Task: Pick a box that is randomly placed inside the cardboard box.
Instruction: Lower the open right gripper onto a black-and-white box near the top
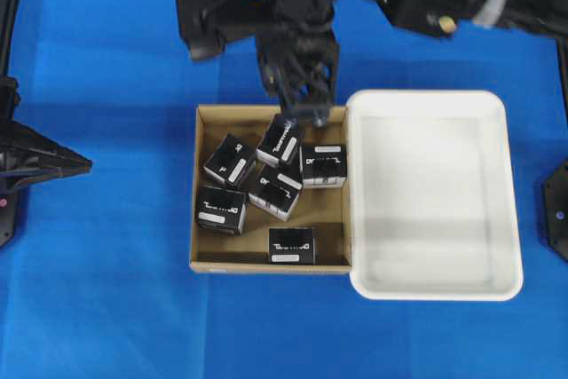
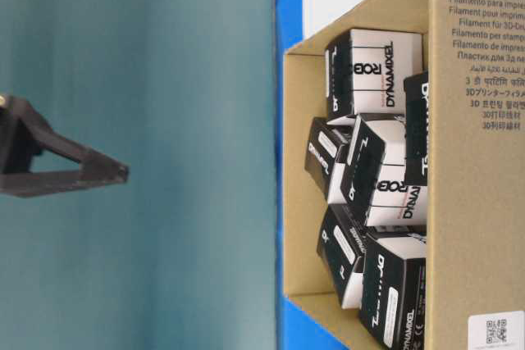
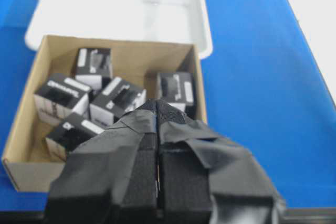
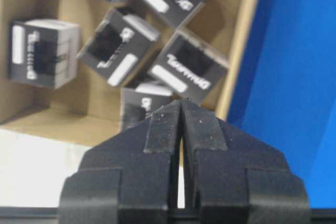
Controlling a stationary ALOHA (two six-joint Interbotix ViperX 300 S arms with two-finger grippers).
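Observation:
The brown cardboard box [image 1: 193,193] lies mid-table and holds six black cartons with white labels, among them one at the far wall [image 1: 280,140], one beside it [image 1: 323,164] and one alone at the near wall [image 1: 291,244]. My right gripper [image 1: 306,111] hangs over the box's far wall, shut and empty. In the right wrist view its tips [image 4: 181,102] sit just above a carton [image 4: 189,72] by the box wall [image 4: 239,51]. My left gripper [image 1: 87,164] is shut and empty at the far left, well away from the box. Its tips [image 3: 157,103] point at the box [image 3: 26,95].
A white plastic tray [image 1: 510,201] touches the cardboard box's right side and holds nothing; it also shows in the left wrist view [image 3: 205,30]. Blue cloth covers the table all round. In the table-level view the box's printed outer wall [image 2: 467,202] fills the right side.

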